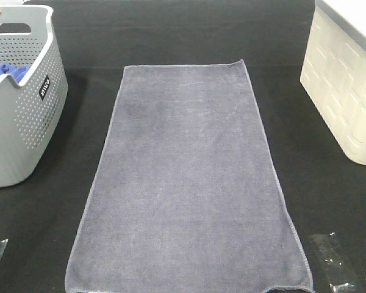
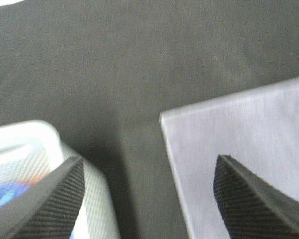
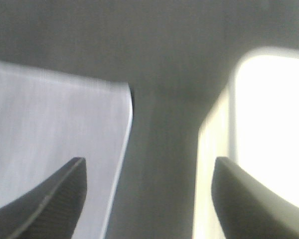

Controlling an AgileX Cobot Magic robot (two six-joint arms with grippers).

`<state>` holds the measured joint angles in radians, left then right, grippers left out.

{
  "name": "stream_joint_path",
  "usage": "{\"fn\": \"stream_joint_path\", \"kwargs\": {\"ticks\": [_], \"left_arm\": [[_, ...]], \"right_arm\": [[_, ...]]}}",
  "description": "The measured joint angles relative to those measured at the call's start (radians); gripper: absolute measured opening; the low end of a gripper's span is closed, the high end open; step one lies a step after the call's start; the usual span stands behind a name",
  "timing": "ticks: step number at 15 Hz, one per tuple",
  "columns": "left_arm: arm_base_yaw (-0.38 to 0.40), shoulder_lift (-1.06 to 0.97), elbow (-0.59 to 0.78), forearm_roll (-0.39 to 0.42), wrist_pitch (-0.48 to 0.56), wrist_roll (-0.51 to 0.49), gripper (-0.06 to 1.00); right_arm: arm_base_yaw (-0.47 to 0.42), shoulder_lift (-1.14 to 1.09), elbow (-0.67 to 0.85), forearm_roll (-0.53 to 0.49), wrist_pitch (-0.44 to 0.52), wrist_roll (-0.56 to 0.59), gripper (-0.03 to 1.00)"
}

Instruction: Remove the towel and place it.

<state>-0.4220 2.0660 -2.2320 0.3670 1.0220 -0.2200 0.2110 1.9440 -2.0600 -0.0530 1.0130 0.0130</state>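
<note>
Lying flat mid-worktop: the towel, spread full length on the black worktop.
Grey basket sat to its left, white bin to its right; left tool & right tool both wide, holding nothing.

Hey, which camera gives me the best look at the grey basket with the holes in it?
The exterior high view: the grey perforated basket shows its wall, rim, handle slot and the blue cloth inside, though the frame edge crops it. The left wrist view catches only a blurred, washed-out corner behind a finger. The right wrist view shows none of it.
</note>
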Motion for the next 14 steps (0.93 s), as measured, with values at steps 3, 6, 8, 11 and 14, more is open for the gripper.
{"fn": "stream_joint_path", "kwargs": {"ticks": [3,6,8,11,14], "left_arm": [[-0.004,-0.068,-0.001,-0.006,0.173,0.004,0.69],[-0.004,-0.126,-0.001,-0.098,0.188,0.017,0.69],[-0.005,-0.199,0.033,-0.138,0.188,0.044,0.69],[-0.005,-0.319,0.172,-0.139,0.188,0.051,0.69],[-0.005,-0.625,0.604,-0.158,0.189,0.047,0.69]], "right_arm": [[0.000,-0.056,-0.001,0.001,0.192,0.000,0.67],[0.000,-0.110,0.053,0.039,0.200,0.000,0.67],[0.000,-0.190,0.139,0.053,0.205,0.000,0.67],[0.000,-0.302,0.250,0.053,0.205,0.000,0.67],[0.000,-0.561,0.573,0.053,0.206,0.000,0.67]]}}
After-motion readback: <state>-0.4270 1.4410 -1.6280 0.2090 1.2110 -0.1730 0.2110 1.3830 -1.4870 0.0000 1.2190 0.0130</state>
